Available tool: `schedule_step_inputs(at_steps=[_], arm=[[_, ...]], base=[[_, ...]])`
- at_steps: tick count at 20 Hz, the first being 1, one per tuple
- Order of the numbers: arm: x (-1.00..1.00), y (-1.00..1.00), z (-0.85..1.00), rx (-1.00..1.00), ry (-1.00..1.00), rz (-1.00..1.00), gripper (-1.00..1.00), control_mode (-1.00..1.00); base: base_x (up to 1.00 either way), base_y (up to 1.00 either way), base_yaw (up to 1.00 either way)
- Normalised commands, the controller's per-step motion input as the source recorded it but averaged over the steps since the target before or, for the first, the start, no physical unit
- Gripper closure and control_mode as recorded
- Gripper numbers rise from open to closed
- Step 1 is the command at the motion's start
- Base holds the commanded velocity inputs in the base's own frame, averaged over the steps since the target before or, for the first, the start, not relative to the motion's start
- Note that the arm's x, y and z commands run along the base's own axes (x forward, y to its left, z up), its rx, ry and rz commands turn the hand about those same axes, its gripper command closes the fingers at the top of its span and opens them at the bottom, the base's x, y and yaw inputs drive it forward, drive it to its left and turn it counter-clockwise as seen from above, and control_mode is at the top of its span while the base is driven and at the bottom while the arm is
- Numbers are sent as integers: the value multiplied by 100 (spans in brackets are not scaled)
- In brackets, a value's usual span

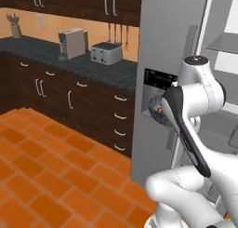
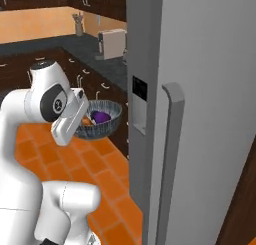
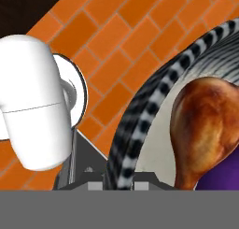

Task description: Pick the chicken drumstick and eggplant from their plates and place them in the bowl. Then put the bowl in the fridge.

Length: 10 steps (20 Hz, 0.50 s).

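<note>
My gripper (image 3: pixel 117 179) is shut on the rim of the dark speckled bowl (image 3: pixel 140 116), holding it in the air above the orange floor. Inside lie the chicken drumstick (image 3: pixel 205 130) and, beside it, the purple eggplant (image 3: pixel 224 173). In the right base view the bowl (image 2: pixel 107 126) hangs just left of the fridge (image 2: pixel 210 79), level with its dispenser (image 2: pixel 139 106), with the eggplant (image 2: pixel 101 117) showing inside. In the left base view the bowl (image 1: pixel 155 106) is partly hidden behind my forearm. The plates are out of view.
The grey fridge door (image 1: pixel 167 41) stands swung out, its broad outer face in view, with white inner shelves (image 1: pixel 225 41) to its right. Its long handle (image 2: pixel 170 154) is close to the camera. Dark cabinets and a counter (image 1: pixel 69 64) with a toaster (image 1: pixel 106 52) run along the left wall.
</note>
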Motion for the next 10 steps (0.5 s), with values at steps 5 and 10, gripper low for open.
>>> schedule_step_inputs(at_steps=[5, 10], arm=[[0, 0, 0, 0, 0, 0, 100, 100], [0, 0, 0, 0, 0, 0, 100, 100]], base=[[65, 59, -25], [82, 27, -19]])
